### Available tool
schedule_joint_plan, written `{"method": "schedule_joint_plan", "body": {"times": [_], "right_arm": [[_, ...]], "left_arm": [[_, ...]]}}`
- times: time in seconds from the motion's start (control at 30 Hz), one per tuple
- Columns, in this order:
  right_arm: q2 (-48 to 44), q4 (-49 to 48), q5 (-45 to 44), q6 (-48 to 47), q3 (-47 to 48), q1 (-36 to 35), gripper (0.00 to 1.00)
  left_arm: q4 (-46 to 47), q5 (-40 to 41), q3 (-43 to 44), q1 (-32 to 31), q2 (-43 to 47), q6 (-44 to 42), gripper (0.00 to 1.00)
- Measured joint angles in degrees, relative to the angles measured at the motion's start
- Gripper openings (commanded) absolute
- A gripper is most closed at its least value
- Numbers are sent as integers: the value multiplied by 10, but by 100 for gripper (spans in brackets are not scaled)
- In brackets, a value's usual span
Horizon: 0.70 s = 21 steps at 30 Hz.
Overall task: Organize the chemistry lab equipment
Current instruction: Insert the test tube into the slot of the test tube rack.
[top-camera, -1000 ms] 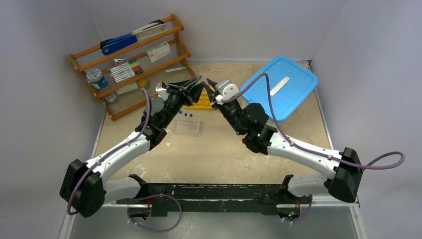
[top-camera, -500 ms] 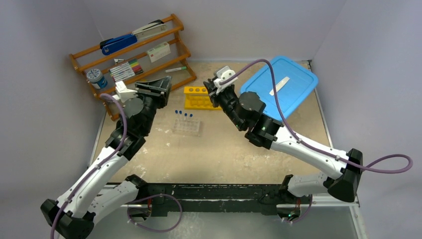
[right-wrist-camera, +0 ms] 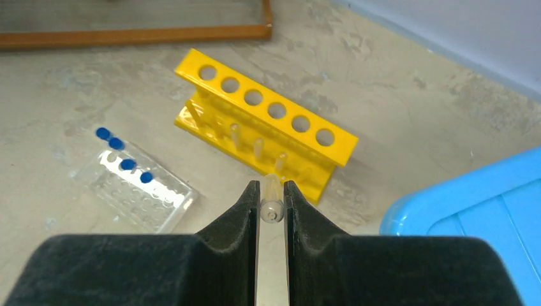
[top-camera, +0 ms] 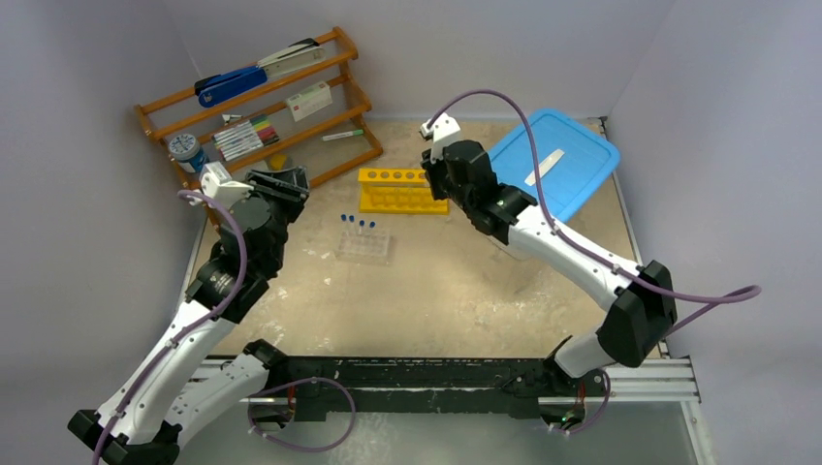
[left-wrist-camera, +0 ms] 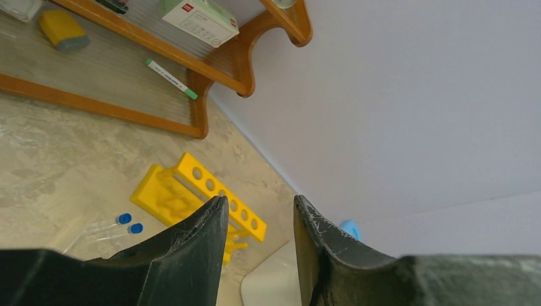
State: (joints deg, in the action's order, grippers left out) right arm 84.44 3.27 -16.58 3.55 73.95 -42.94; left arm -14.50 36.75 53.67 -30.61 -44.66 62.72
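**Right arm holds a tube at the yellow rack**

My right gripper (right-wrist-camera: pixel 272 186) is pinched narrow on a clear tube (right-wrist-camera: pixel 272 207), which sits just before the right end of the yellow six-hole rack (right-wrist-camera: pixel 265 103) in the wrist view. Left of the rack lies the clear tube tray (right-wrist-camera: pixel 150 201), with four blue-capped tubes (right-wrist-camera: pixel 127 164) in it. My left gripper (left-wrist-camera: pixel 259 203) hangs near the wooden shelf (left-wrist-camera: pixel 96 106), jaws apart, nothing between them.

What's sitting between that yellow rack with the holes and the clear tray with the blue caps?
Nothing. Only bare tabletop separates the yellow rack from the clear tray, as the right wrist view shows plainly.
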Motion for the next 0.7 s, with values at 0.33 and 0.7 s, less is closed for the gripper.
{"method": "schedule_joint_plan", "body": {"times": [0.33, 0.7], "right_arm": [[56, 39, 48, 15, 11, 47, 13], [106, 34, 56, 15, 11, 68, 13]], "left_arm": [[-31, 23, 0, 0, 9, -19, 40], [-37, 33, 0, 0, 12, -28, 40]]}}
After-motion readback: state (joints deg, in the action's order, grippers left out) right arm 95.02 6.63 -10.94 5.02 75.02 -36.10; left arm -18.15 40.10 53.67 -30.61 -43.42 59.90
